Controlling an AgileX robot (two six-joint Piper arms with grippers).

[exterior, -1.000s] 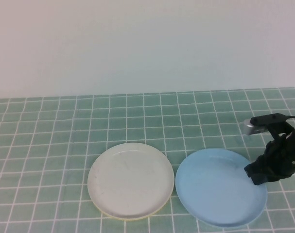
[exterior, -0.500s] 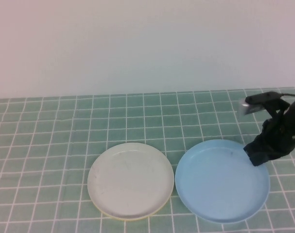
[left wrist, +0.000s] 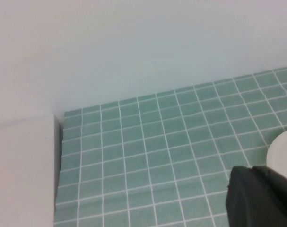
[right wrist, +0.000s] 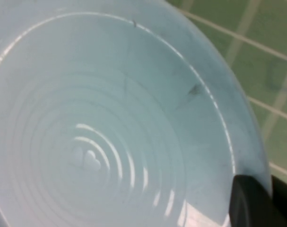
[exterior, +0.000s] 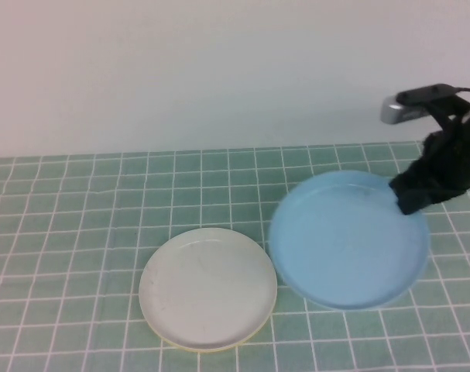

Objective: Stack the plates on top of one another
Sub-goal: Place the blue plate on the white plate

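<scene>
High view, left to right: lying flat on the green tiled table [exterior: 80, 232], left of centre and near the front edge, a white plate [exterior: 207, 285], resting on a yellow plate [exterior: 190, 347] whose rim is peeking out just under its front edge. Just beside it on the right, a light blue plate [exterior: 339, 240], tilting and lifted off the table, clear of the white one. Clamping its far right rim, the right gripper [exterior: 409, 198], jaws narrowed onto the plate edge. Right wrist view: filling nearly everything, the blue plate's ringed inside, with a dark fingertip [right wrist: 249, 203] pressing at its rim. Left wrist view: showing only part of the left gripper [left wrist: 261, 198], closed, holding nothing, hovering over bare tiles beside a sliver of white rim.
</scene>
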